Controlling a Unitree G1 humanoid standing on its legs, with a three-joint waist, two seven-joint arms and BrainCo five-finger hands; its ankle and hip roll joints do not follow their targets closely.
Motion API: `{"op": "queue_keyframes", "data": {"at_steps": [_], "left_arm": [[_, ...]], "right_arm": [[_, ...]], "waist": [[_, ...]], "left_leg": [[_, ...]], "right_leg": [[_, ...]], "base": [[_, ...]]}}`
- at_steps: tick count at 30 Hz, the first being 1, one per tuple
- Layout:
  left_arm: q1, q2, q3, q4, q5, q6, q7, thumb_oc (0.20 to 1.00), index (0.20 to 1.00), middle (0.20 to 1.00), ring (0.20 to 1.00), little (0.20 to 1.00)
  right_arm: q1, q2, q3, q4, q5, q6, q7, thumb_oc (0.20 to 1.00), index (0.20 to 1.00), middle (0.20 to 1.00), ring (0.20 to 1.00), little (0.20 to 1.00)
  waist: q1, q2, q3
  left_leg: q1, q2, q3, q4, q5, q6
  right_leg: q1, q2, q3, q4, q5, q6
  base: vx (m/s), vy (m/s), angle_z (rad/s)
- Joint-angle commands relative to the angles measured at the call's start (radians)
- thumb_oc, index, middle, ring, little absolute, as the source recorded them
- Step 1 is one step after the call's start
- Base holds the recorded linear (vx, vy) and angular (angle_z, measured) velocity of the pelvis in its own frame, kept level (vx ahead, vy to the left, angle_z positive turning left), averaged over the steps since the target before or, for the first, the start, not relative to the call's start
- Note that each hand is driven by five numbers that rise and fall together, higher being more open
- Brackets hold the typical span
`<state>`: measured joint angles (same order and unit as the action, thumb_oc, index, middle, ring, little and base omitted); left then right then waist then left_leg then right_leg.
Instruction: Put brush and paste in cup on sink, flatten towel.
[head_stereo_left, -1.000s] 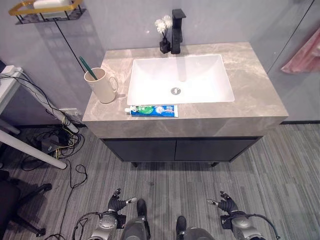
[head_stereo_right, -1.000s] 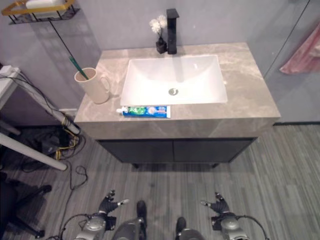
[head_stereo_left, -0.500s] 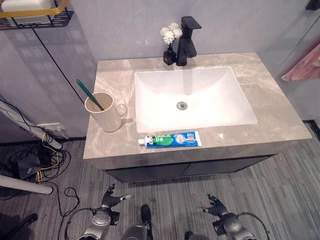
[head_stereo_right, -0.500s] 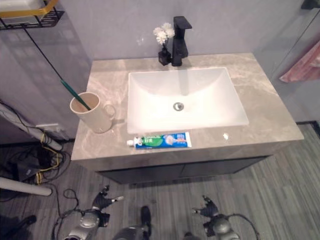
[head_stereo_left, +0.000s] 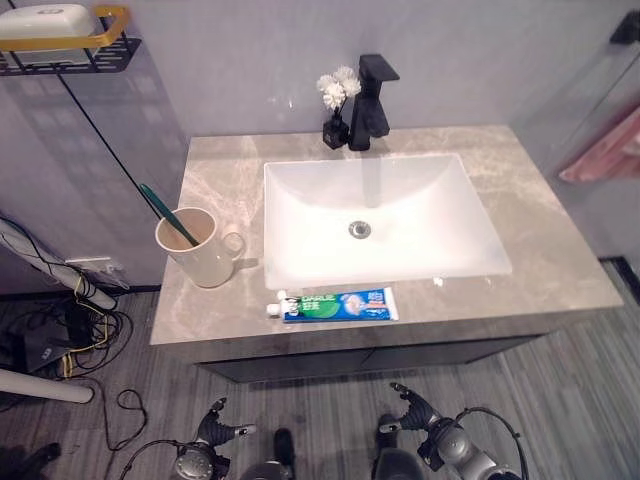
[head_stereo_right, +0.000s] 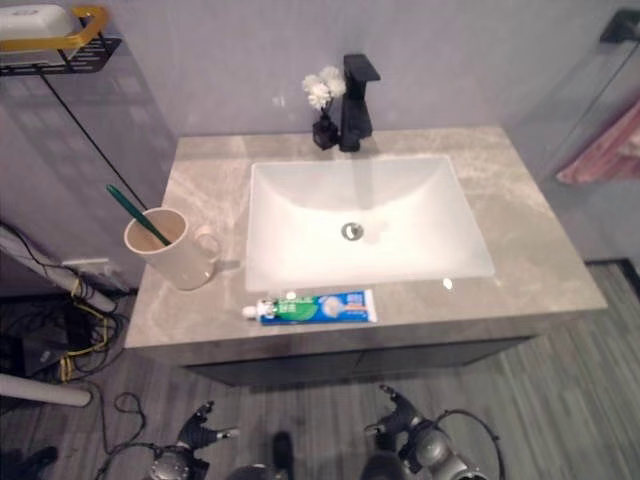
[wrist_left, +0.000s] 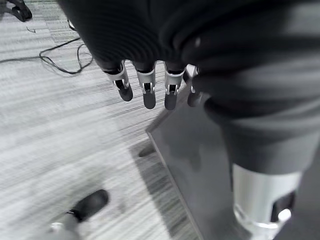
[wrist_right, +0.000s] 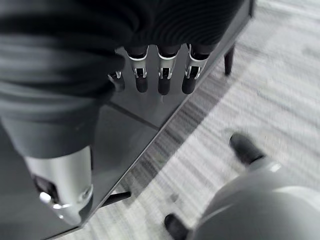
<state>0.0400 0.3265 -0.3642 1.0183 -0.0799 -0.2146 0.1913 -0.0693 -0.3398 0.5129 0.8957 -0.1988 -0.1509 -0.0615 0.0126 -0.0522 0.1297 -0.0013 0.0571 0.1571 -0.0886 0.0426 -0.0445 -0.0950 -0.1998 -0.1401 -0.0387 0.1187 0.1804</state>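
A cream cup (head_stereo_left: 195, 248) stands on the left of the grey marble counter (head_stereo_left: 560, 270), with a green toothbrush (head_stereo_left: 160, 212) leaning in it. The blue and green toothpaste tube (head_stereo_left: 333, 304) lies flat along the counter's front edge, before the white sink (head_stereo_left: 380, 215). A pink towel (head_stereo_left: 605, 150) hangs at the far right, beyond the counter. Both hands hang low in front of the cabinet, well below the counter: my left hand (head_stereo_left: 213, 432) and my right hand (head_stereo_left: 418, 420). Each has relaxed fingers (wrist_left: 145, 90) (wrist_right: 162, 80) holding nothing.
A black faucet (head_stereo_left: 372, 88) and a small vase of white flowers (head_stereo_left: 335, 105) stand behind the sink. A wire shelf (head_stereo_left: 60, 40) hangs on the wall at upper left. Cables (head_stereo_left: 70, 330) and a white table leg (head_stereo_left: 40, 385) lie on the floor at left. The dark cabinet front (wrist_left: 200, 165) is close to both hands.
The camera has moved: the vanity sits lower and larger in view. On the counter nothing has shifted. Both hands stay low; the right one shows further left.
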Motion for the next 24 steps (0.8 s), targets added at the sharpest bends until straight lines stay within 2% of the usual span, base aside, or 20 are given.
{"op": "queue_keyframes", "data": {"at_steps": [1,3,4,6,8,11,13,14,15,16,17,18,19,22,23,24], "left_arm": [[-0.041,0.000,0.025,-0.015,0.028,-0.032,0.006,1.000,1.000,1.000,1.000,1.000],[-0.033,0.004,0.022,-0.039,0.024,-0.035,0.005,1.000,1.000,1.000,1.000,1.000],[-0.033,0.004,0.022,-0.039,0.024,-0.035,0.005,1.000,1.000,1.000,1.000,1.000],[-0.029,0.013,0.010,-0.062,0.044,-0.037,0.000,1.000,1.000,1.000,1.000,1.000],[-0.007,0.048,-0.010,-0.149,0.079,-0.045,-0.024,1.000,1.000,1.000,1.000,1.000],[0.015,0.081,-0.027,-0.213,0.096,-0.056,-0.056,1.000,1.000,1.000,1.000,1.000],[0.068,0.109,0.015,-0.300,-0.034,-0.068,-0.125,1.000,1.000,1.000,1.000,1.000],[0.119,0.203,0.004,-0.463,-0.042,-0.087,-0.189,1.000,1.000,1.000,1.000,1.000],[0.121,0.206,0.006,-0.467,-0.044,-0.084,-0.191,1.000,1.000,1.000,1.000,1.000],[0.180,0.313,0.035,-0.633,-0.107,-0.080,-0.263,1.000,1.000,1.000,1.000,1.000],[0.182,0.314,0.036,-0.635,-0.108,-0.078,-0.264,1.000,1.000,1.000,1.000,1.000],[0.215,0.448,0.045,-0.793,-0.175,-0.080,-0.363,1.000,1.000,1.000,1.000,1.000],[0.225,0.457,0.054,-0.806,-0.180,-0.073,-0.367,1.000,1.000,1.000,1.000,1.000],[0.325,0.740,0.151,-1.167,-0.459,-0.008,-0.588,1.000,1.000,1.000,1.000,1.000],[0.337,0.744,0.162,-1.175,-0.461,-0.005,-0.589,1.000,1.000,1.000,1.000,1.000],[0.361,0.826,0.217,-1.266,-0.570,0.000,-0.645,1.000,1.000,1.000,1.000,1.000]], "right_arm": [[-0.024,-0.087,0.006,-0.057,0.000,-0.026,0.011,1.000,1.000,1.000,1.000,1.000],[-0.034,-0.107,0.010,-0.046,0.006,-0.029,0.010,1.000,1.000,1.000,1.000,1.000],[-0.034,-0.107,0.010,-0.046,0.006,-0.030,0.010,1.000,1.000,1.000,1.000,1.000],[-0.036,-0.121,0.002,-0.030,0.004,-0.032,0.005,1.000,1.000,1.000,1.000,1.000],[-0.029,-0.142,-0.029,-0.011,0.026,-0.033,-0.002,1.000,1.000,1.000,1.000,1.000],[-0.030,-0.148,-0.043,0.042,0.033,-0.035,-0.006,1.000,1.000,1.000,1.000,1.000],[-0.038,-0.151,-0.038,0.112,0.016,-0.024,0.006,1.000,1.000,1.000,1.000,1.000],[-0.052,-0.141,-0.042,0.213,0.006,-0.016,0.013,1.000,1.000,1.000,1.000,1.000],[-0.053,-0.139,-0.042,0.215,0.006,-0.017,0.012,1.000,1.000,1.000,1.000,1.000],[-0.056,-0.129,-0.055,0.270,0.011,-0.012,0.028,1.000,1.000,1.000,1.000,1.000],[-0.056,-0.128,-0.055,0.270,0.011,-0.012,0.028,1.000,1.000,1.000,1.000,1.000],[-0.045,-0.116,-0.068,0.322,0.013,-0.003,0.050,1.000,1.000,1.000,1.000,1.000],[-0.044,-0.111,-0.067,0.323,0.013,-0.003,0.049,1.000,1.000,1.000,1.000,1.000],[-0.013,-0.093,-0.068,0.414,-0.044,0.030,0.093,1.000,1.000,1.000,1.000,1.000],[-0.014,-0.089,-0.066,0.414,-0.044,0.030,0.092,1.000,1.000,1.000,1.000,1.000],[0.006,-0.083,-0.077,0.421,-0.042,0.031,0.108,1.000,1.000,1.000,1.000,1.000]], "waist": [[-0.002,0.026,-0.003],[0.008,0.041,-0.003],[0.005,0.043,-0.004],[0.008,0.052,-0.007],[0.012,0.066,-0.008],[0.015,0.079,-0.010],[0.025,0.098,-0.020],[0.037,0.113,-0.027],[0.036,0.112,-0.028],[0.044,0.121,-0.043],[0.044,0.120,-0.043],[0.045,0.133,-0.055],[0.045,0.128,-0.055],[0.048,0.139,-0.080],[0.046,0.136,-0.083],[0.047,0.138,-0.093]], "left_leg": [[-0.064,0.096,-0.083,0.007,0.078,-0.054],[-0.100,0.128,-0.117,0.001,0.123,-0.090],[-0.102,0.129,-0.120,0.001,0.124,-0.091],[-0.135,0.142,-0.131,0.001,0.151,-0.115],[-0.162,0.152,-0.129,0.001,0.176,-0.127],[-0.163,0.154,-0.118,0.001,0.180,-0.129],[-0.150,0.149,-0.123,0.001,0.173,-0.125],[-0.128,0.141,-0.126,0.001,0.159,-0.123],[-0.130,0.141,-0.127,0.001,0.162,-0.122],[-0.112,0.134,-0.123,0.001,0.151,-0.117],[-0.111,0.134,-0.122,0.001,0.151,-0.117],[-0.095,0.130,-0.116,0.001,0.139,-0.114],[-0.092,0.130,-0.114,0.001,0.138,-0.114],[-0.051,0.119,-0.104,0.001,0.109,-0.106],[-0.055,0.119,-0.104,0.001,0.111,-0.105],[-0.050,0.118,-0.098,0.001,0.107,-0.106]], "right_leg": [[-0.016,0.027,-0.007,0.093,-0.034,-0.011],[0.005,0.062,-0.056,0.068,-0.058,-0.028],[0.005,0.063,-0.059,0.067,-0.058,-0.029],[0.010,0.070,-0.094,0.062,-0.066,-0.036],[0.021,0.068,-0.129,0.053,-0.075,-0.040],[0.036,0.065,-0.143,0.040,-0.073,-0.041],[0.057,0.062,-0.143,0.021,-0.067,-0.040],[0.083,0.055,-0.137,0.008,-0.067,-0.037],[0.081,0.055,-0.137,0.006,-0.064,-0.037],[0.095,0.048,-0.127,0.003,-0.061,-0.035],[0.096,0.047,-0.127,0.003,-0.061,-0.035],[0.109,0.041,-0.125,0.001,-0.059,-0.032],[0.111,0.041,-0.123,0.000,-0.059,-0.032],[0.143,0.026,-0.116,-0.015,-0.052,-0.019],[0.140,0.026,-0.116,-0.017,-0.049,-0.019],[0.141,0.023,-0.111,-0.020,-0.042,-0.016]], "base": [[0.03,-0.265,0.12],[-0.02,-0.273,0.28],[-0.04,-0.194,0.51],[-0.04,-0.127,0.56],[-0.05,-0.123,0.51],[-0.01,-0.027,0.44],[0.04,0.033,0.07],[0.04,0.051,0.01],[0.07,0.081,0.01],[0.04,0.042,0.02],[0.08,0.078,-0.01],[0.04,0.039,0.03],[0.06,0.061,0.01],[0.07,0.051,0.01],[0.04,0.032,-0.06],[0.02,0.027,-0.05]]}}
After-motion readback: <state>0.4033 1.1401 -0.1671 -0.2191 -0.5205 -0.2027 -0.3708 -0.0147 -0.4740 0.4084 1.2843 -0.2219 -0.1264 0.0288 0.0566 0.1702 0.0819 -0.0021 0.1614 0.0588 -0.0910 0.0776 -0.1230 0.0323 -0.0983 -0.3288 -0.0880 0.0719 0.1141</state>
